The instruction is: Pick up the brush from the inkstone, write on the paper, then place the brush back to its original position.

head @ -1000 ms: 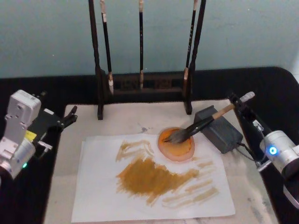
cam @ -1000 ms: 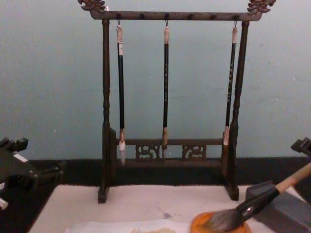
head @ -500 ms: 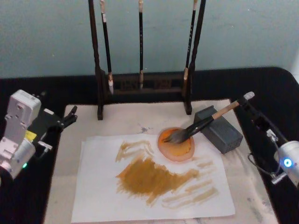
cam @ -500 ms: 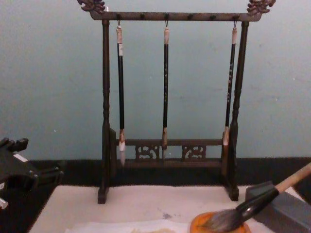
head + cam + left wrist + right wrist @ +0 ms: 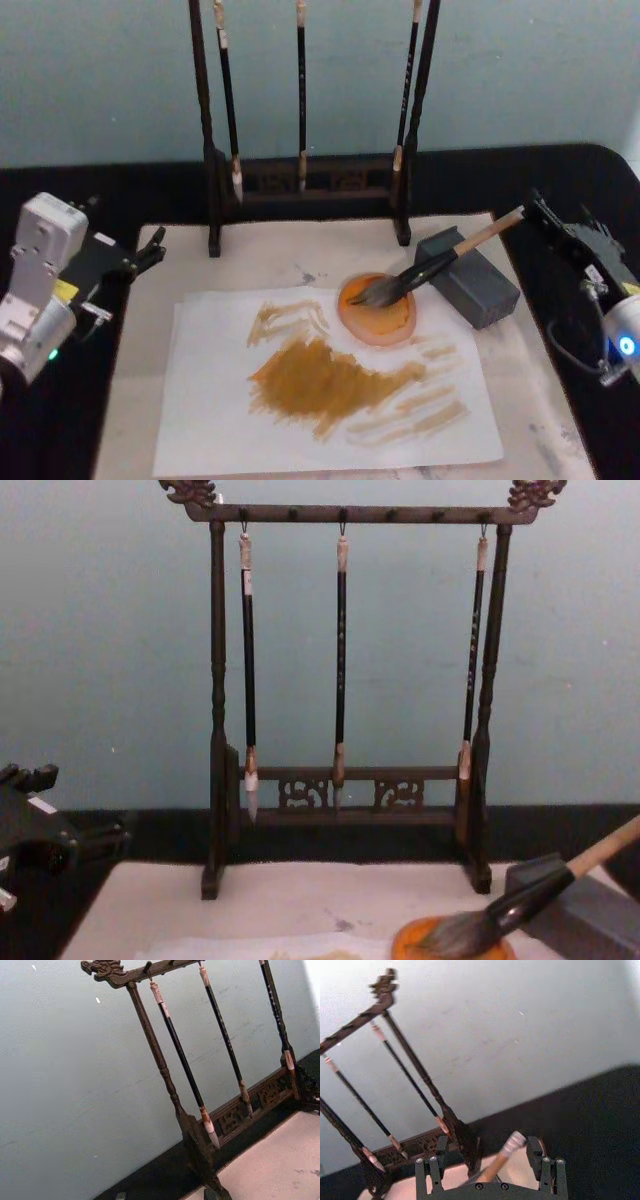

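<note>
Tan-handled brush (image 5: 440, 262) rests across inkstone (image 5: 468, 276) and dish (image 5: 378, 309).

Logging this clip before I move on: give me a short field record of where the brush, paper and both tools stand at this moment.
brush: large tan-handled brush with bushy grey hair, hair in round orange dish, handle leaning on grey block
paper: thin white sheet, covered with ochre strokes, lying on beige mat
right tool: open, fingers either side of the handle's end, not gripping
left tool: parked at the mat's left edge
rack: dark wooden stand with three thin brushes hanging
task stage: brush resting, writing present
</note>
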